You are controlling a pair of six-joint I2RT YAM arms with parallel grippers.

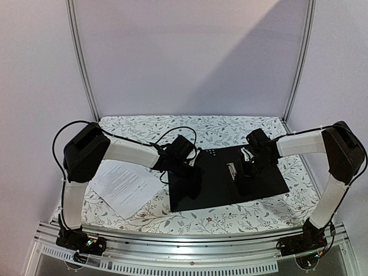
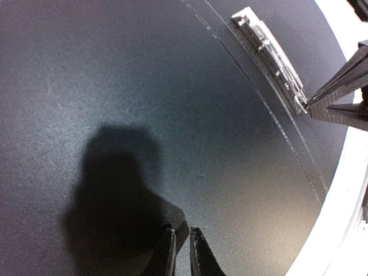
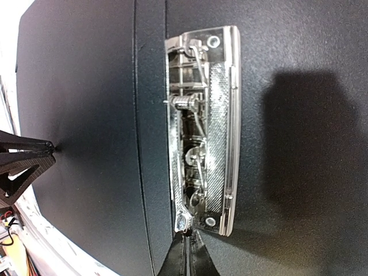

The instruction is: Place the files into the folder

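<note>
Top external view: the folder (image 1: 221,192) lies open at centre frame on the floral bench (image 1: 230,129), matte black inside facing up. One printed white sheet of the files (image 1: 123,185) rests at lower left. The left gripper (image 2: 183,238) has its jaws narrowed to a slit above the black surface. The right gripper (image 3: 188,241) has its jaws closed at the silver clip (image 3: 201,126).

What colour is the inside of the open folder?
Plain matte black, the flat rectangular folder lying open; top view shows it best.

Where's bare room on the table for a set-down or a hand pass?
Free: tablecloth strip behind the folder; strip between folder and near rail. Crowded: folder's middle, left hand on its left page, right hand at the clip; sheets at left.
</note>
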